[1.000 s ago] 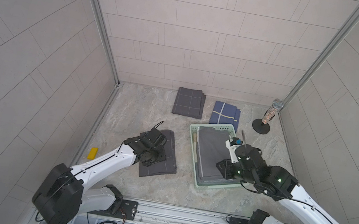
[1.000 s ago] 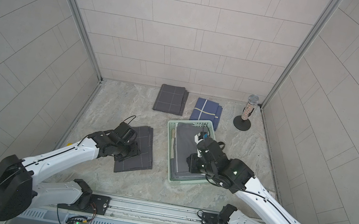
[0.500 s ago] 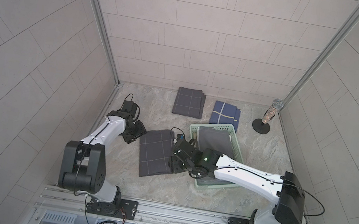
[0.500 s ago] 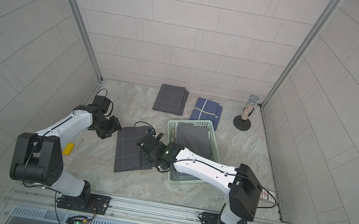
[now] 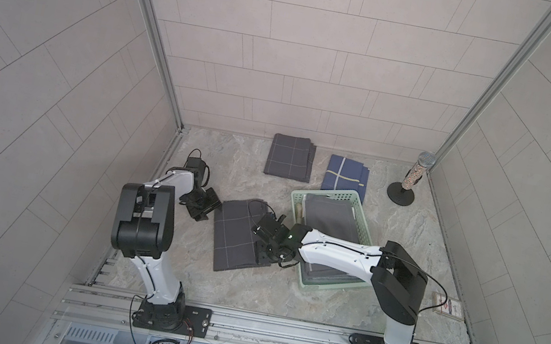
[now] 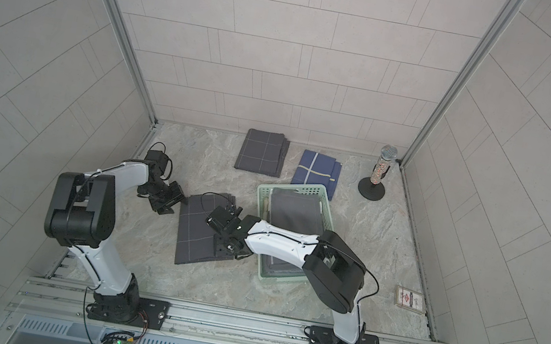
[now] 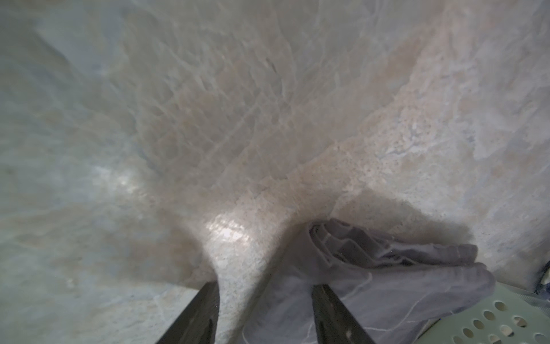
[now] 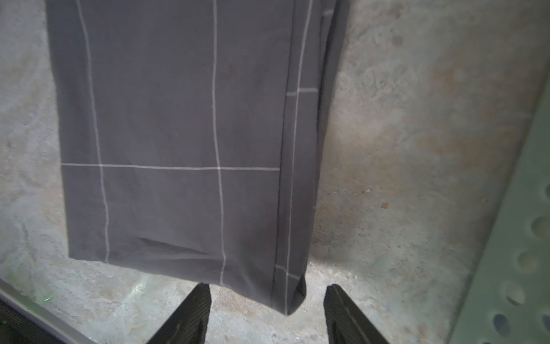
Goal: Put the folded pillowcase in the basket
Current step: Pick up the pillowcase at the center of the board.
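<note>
Pre-grasp: left hand (image 7: pixel 265 297) and right hand (image 8: pixel 266 295), wide and seemingly empty, flank the folded dark-grey gridded pillowcase (image 5: pixel 236 235) beside the mint-green perforated plastic basket (image 5: pixel 341 194); next, pinch and lift.

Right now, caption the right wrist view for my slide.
Open right gripper poised at a corner of the folded grey pillowcase, green basket alongside.
</note>
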You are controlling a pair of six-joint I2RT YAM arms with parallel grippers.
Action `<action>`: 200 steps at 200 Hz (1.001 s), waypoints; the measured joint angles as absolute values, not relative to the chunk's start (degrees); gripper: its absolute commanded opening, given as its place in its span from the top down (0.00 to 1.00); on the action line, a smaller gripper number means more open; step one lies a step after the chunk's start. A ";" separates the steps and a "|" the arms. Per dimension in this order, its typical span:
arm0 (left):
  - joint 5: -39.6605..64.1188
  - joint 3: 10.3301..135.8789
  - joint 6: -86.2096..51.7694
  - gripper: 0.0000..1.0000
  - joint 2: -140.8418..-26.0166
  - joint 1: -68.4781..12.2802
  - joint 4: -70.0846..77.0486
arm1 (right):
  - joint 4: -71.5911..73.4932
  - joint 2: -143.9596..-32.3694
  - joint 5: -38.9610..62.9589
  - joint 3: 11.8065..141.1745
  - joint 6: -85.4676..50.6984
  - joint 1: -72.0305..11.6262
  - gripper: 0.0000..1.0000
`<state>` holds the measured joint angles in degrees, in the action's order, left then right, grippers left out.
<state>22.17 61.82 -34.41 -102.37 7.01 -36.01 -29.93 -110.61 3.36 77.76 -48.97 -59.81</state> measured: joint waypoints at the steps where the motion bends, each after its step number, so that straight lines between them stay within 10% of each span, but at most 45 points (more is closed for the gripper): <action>1: 22.22 61.84 -34.44 0.44 -102.37 7.01 -36.01 | -29.93 -110.65 3.40 77.76 -48.97 -59.81 0.35; 62: 26.13 61.87 -34.46 0.60 -103.59 7.03 -32.45 | -26.92 -113.47 5.04 76.82 -50.30 -58.43 0.45; 120: 27.62 61.52 -34.59 0.93 -104.27 6.28 -31.18 | -21.37 -113.49 8.56 74.67 -52.38 -58.48 1.00; 200: 21.28 60.42 -33.45 1.00 -90.02 -0.97 -34.57 | -25.98 -109.49 6.00 74.54 -50.46 -58.78 1.00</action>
